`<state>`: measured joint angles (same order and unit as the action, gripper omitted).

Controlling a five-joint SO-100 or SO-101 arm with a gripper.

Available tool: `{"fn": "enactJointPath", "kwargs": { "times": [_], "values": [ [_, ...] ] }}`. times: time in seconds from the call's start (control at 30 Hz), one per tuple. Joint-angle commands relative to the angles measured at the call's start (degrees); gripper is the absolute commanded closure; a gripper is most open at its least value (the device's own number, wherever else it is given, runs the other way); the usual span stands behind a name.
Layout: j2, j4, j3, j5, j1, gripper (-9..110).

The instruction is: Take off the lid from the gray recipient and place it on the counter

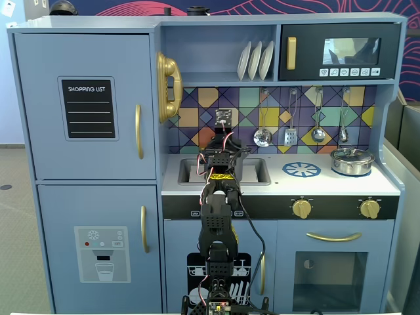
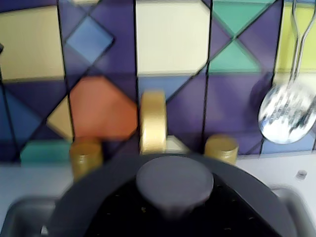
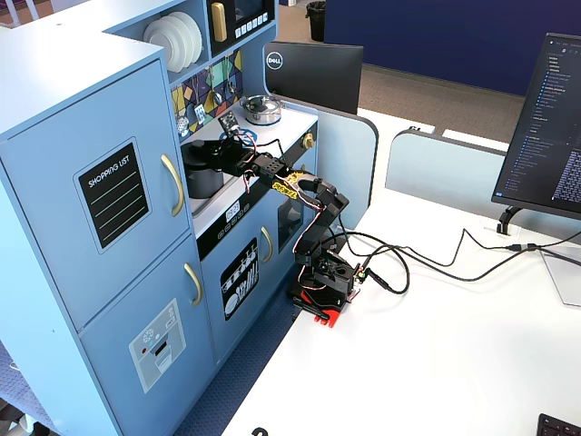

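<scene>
The dark gray lid [image 2: 174,181] fills the bottom of the wrist view, its round knob in the centre and its rim arcing behind. My gripper [image 2: 173,213] shows as black jaws on either side of the knob's stem, shut on it. From the side, the gripper [image 3: 219,153] reaches over the gray recipient [image 3: 201,182], which stands in the sink, with the lid [image 3: 200,148] at its top. Whether the lid is clear of the rim I cannot tell. From the front, the arm hides most of the recipient; the gripper [image 1: 223,159] hangs over the sink. The white counter [image 1: 341,184] stretches to the right.
A gold faucet [image 2: 153,121] and two gold taps [image 2: 220,148] stand just behind the lid. A shiny silver pot with lid [image 1: 352,161] sits at the counter's right end, beside a blue burner ring [image 1: 302,169]. Utensils [image 1: 262,136] hang on the tiled wall, a shelf above.
</scene>
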<state>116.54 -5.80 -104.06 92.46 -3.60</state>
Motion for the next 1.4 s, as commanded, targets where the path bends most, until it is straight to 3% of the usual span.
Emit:
{"fn": "enactJointPath", "kwargs": {
  "times": [0.0,0.2,0.57,0.73,0.9,1.37],
  "values": [
    [0.35,1.67,6.06,-0.62,0.62,102],
    [1.93,0.88,6.68,1.14,-2.37,102],
    [3.52,0.53,5.63,-2.11,-21.09,102],
    [2.55,5.98,-0.09,-2.37,-26.1,102],
    [-1.67,14.59,-5.71,-2.46,-28.92,102],
    [-12.22,22.68,-8.09,-2.9,-29.53,102]
  ]
}}
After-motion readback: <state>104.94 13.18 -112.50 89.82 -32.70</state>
